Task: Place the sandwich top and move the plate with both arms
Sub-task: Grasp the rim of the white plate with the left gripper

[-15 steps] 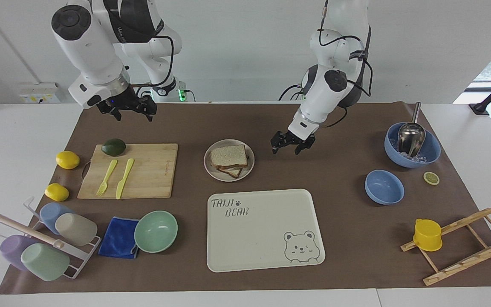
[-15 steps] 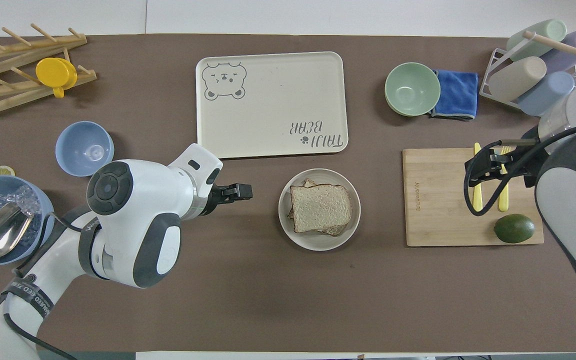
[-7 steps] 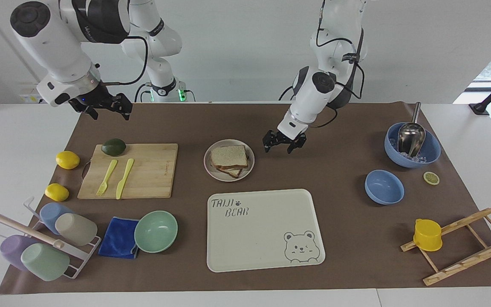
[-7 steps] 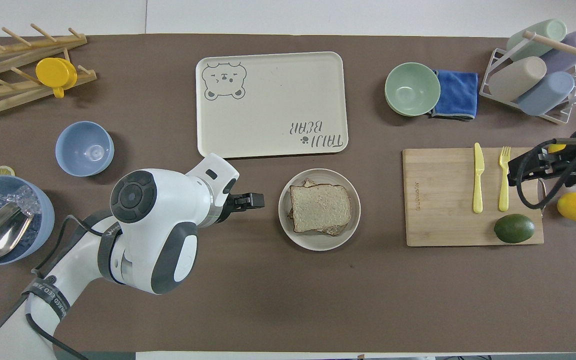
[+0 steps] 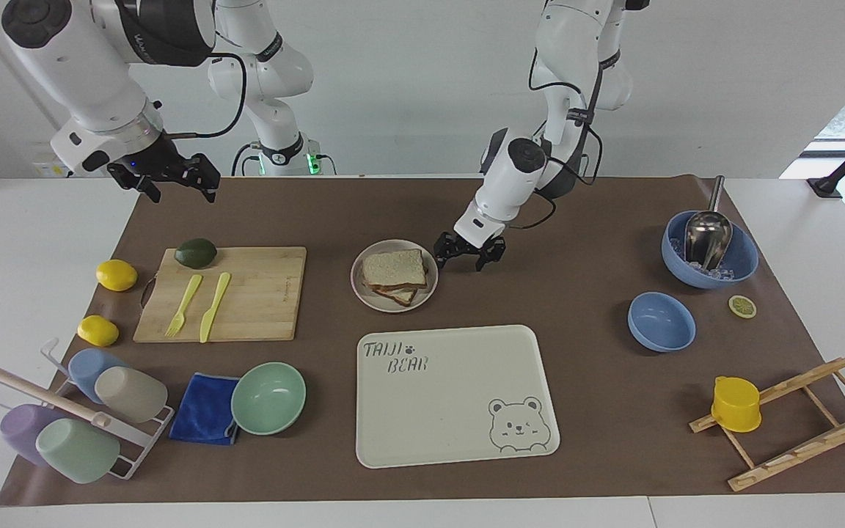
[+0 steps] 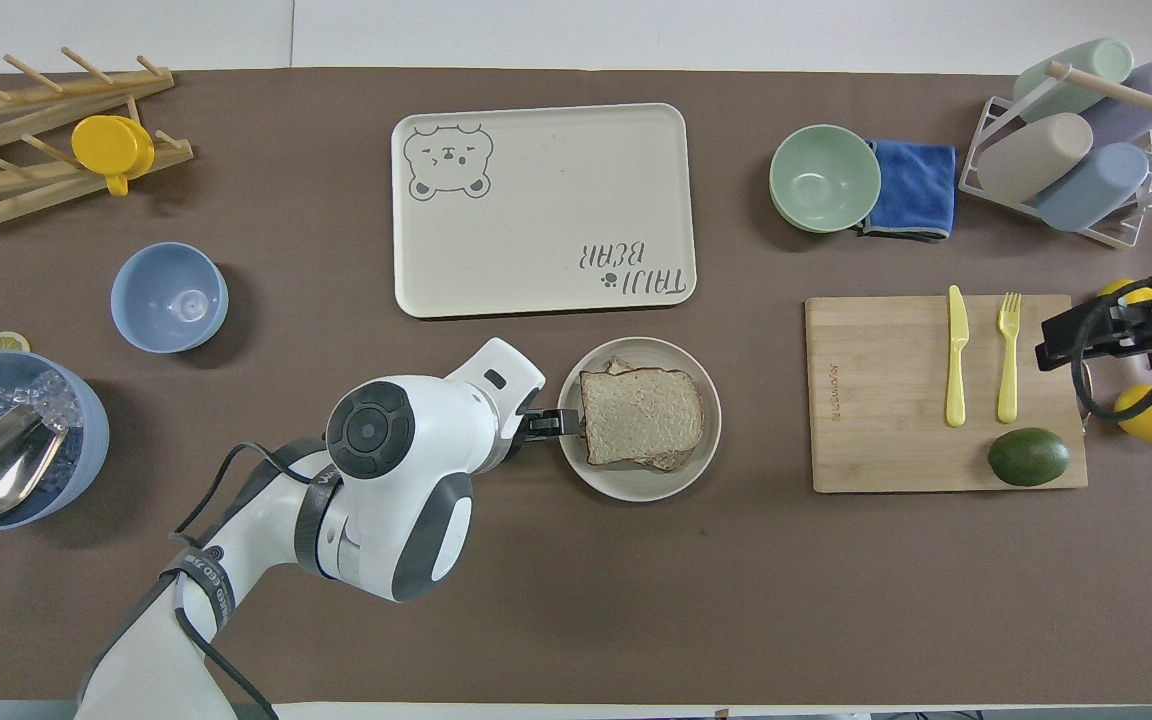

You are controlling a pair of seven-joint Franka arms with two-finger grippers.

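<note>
The sandwich top [image 5: 392, 266], a pale speckled bread slice with a brown crust, lies on the stacked sandwich on the small round beige plate [image 5: 394, 304] in the middle of the table. In the overhead view the same sandwich top [image 6: 641, 415] covers most of the plate [image 6: 636, 487]. My left gripper [image 5: 461, 260] is open and low, right beside the plate's rim on the side toward the left arm's end; I cannot tell whether it touches the rim. From overhead the left gripper [image 6: 554, 425] reaches the rim's edge. My right gripper [image 5: 180, 192] hangs open and empty, raised at the right arm's end of the table.
A cream bear tray [image 5: 459, 396] lies farther from the robots than the plate. A cutting board [image 5: 261, 293] holds a yellow fork, a knife and an avocado [image 5: 196, 252]. Two lemons, a mint bowl [image 5: 268, 397], blue cloth, cup rack, two blue bowls and a wooden rack stand around the edges.
My left gripper has come down and moved across to the plate's rim. My right arm has swung up and away from the cutting board toward its own end of the table.
</note>
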